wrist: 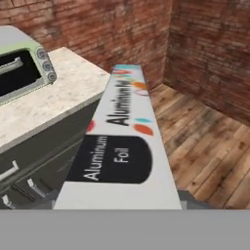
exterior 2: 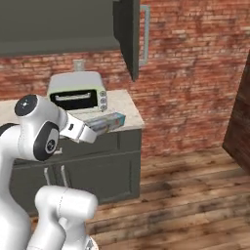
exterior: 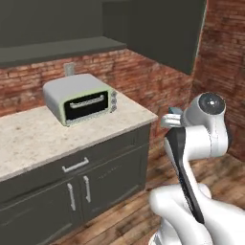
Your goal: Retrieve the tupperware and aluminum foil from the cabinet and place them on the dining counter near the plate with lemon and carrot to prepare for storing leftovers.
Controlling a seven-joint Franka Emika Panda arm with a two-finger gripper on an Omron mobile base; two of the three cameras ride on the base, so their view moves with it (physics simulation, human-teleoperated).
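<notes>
Grey-white aluminum foil box (wrist: 121,146) held lengthwise in the claw (exterior 2: 93,129), in the air beyond the worktop (exterior: 33,134) edge, above the wooden floor (exterior 2: 195,195) | claw: closed on the box's near end | toaster oven (exterior: 80,98) on the speckled worktop against the brick wall (exterior 2: 195,73) | cabinet door (exterior 2: 128,34) above stands open

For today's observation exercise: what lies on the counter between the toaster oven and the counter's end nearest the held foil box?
Nothing: in the left base view the counter is bare from the toaster oven to that end. The gripper holds the aluminum foil box.
</notes>
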